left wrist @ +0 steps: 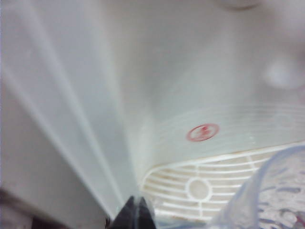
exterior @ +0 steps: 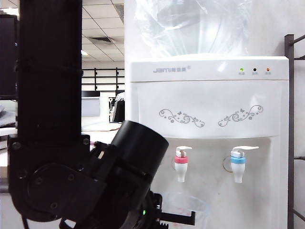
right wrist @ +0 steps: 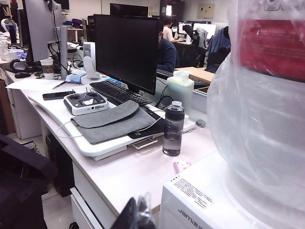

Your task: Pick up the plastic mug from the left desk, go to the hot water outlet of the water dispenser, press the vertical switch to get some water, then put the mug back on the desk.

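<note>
The plastic mug [exterior: 188, 205] is carried low in the dispenser bay, clamped in the left tool [left wrist: 136, 212]. It should be centred beneath the hot water outlet [exterior: 181, 164], kept level. The right tool [right wrist: 138, 214] is clenched, empty, out in front of the water dispenser [exterior: 209, 95].

One mug [exterior: 188, 205], two taps [exterior: 181, 164], three lights [exterior: 255, 69].

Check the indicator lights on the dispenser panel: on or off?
Two on: the left light glows green, the right one orange; the middle one looks unlit.
</note>
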Controlling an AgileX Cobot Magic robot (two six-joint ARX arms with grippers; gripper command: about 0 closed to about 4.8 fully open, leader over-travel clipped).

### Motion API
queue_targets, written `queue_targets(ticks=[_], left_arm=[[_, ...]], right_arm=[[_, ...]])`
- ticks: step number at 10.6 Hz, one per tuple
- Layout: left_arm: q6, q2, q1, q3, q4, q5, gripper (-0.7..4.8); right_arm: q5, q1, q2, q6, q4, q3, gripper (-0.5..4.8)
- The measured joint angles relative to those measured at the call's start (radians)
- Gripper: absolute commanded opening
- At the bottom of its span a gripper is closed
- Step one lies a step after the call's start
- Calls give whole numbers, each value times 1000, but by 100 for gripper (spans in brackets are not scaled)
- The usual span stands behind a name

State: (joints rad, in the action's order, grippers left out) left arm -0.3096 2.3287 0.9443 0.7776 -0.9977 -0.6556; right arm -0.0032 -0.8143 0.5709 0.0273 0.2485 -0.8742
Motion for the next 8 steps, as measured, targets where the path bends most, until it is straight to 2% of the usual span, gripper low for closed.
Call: queue_targets(ticks=[3, 5, 8], left_arm=[[-56, 0, 0, 6, 24, -3, 3], [-85, 0, 0, 111, 117, -61, 3], [-132, 0, 1, 123, 185, -103, 3]], right_arm=[[-21, 0, 0, 0, 1, 0, -5], [-23, 0, -1, 0, 1, 0, -5], [-23, 0, -9, 0, 3, 0, -5]])
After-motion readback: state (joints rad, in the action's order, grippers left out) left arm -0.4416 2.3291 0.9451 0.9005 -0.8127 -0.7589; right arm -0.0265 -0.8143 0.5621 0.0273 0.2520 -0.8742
